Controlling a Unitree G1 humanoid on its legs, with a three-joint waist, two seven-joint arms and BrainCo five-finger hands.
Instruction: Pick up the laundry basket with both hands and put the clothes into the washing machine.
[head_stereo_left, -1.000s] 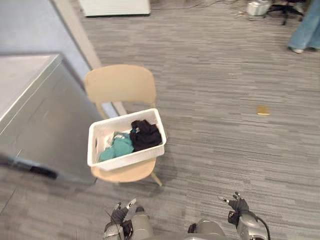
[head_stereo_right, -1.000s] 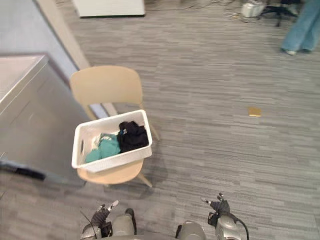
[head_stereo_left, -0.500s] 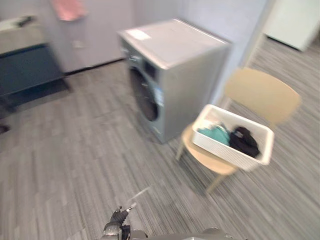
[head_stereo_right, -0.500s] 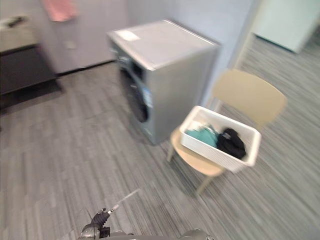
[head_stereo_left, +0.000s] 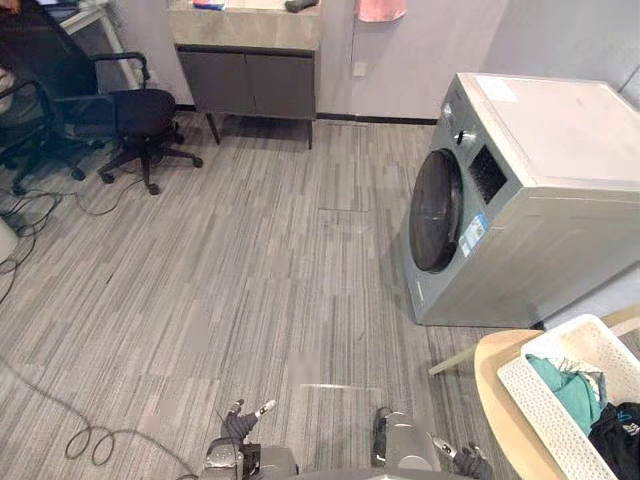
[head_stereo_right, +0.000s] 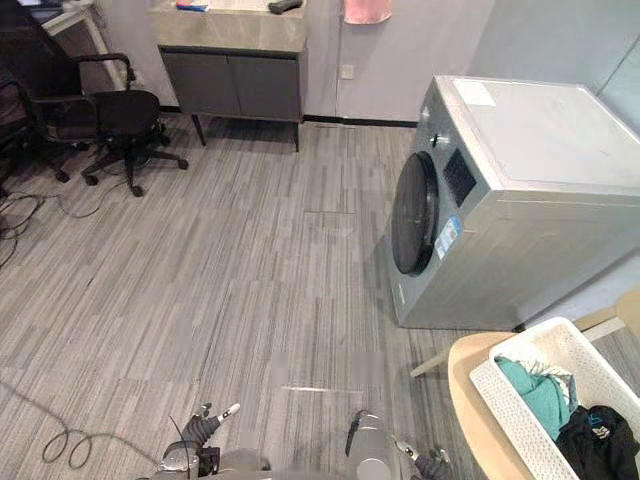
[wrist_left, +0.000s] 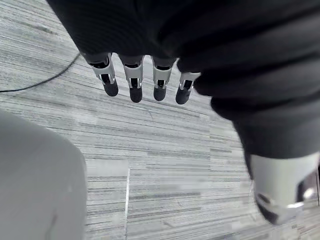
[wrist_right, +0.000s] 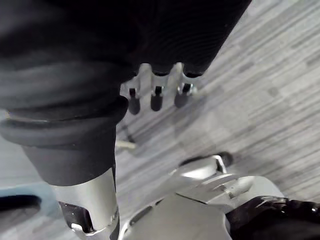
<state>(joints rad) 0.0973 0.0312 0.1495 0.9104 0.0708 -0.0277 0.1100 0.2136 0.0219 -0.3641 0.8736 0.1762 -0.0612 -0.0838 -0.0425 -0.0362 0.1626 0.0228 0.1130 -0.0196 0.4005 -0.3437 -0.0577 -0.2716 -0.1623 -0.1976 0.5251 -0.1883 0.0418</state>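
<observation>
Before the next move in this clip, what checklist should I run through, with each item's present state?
1. Left hand free: ok, fingers straight, holding nothing.
2. Right hand free: ok, fingers straight, holding nothing.
3. Hands at the laundry basket: not ok. It sits on the wooden chair off to the robot's right, apart from both hands.
4. Clothes inside the basket: ok, teal and black pieces lie in it.
5. Washing machine door open: not ok, it looks shut.
</observation>
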